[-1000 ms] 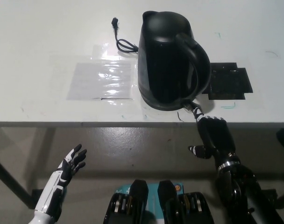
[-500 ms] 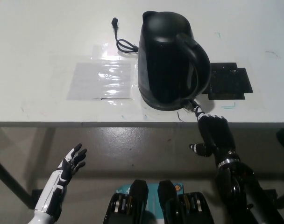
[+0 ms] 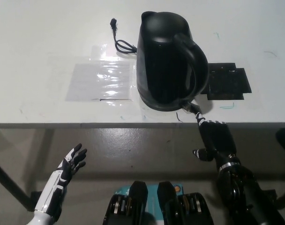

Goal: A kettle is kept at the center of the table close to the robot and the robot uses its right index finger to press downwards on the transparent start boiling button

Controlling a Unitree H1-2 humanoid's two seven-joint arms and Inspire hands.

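Kettle (image 3: 168, 61): black, upright on the white table (image 3: 39, 37), near centre and close to the near edge; spout toward 12 o'clock, handle (image 3: 196, 70) arching down toward 5 o'clock.
Start button (image 3: 188, 106): small clear tab at the foot of the handle, on the kettle's 5 o'clock side; too small to tell whether pressed.
Right hand (image 3: 215, 138): black, below the table edge at 5 o'clock of the kettle; one finger stretched toward 11 o'clock, tip at or just beside the button, other fingers curled in, nothing held.
Key relation: button directly ahead of that fingertip along its own line; contact not certain; likely a short downward push next.
Left hand (image 3: 72, 161): white, resting at lower left, fingers spread, empty, well apart from the kettle.
Nearer hand: right.
Other items: power cord (image 3: 121, 42) at 10 o'clock of the kettle; clear plastic sheet (image 3: 100, 79) at 9 o'clock; flat patch of black tape at 3 o'clock.
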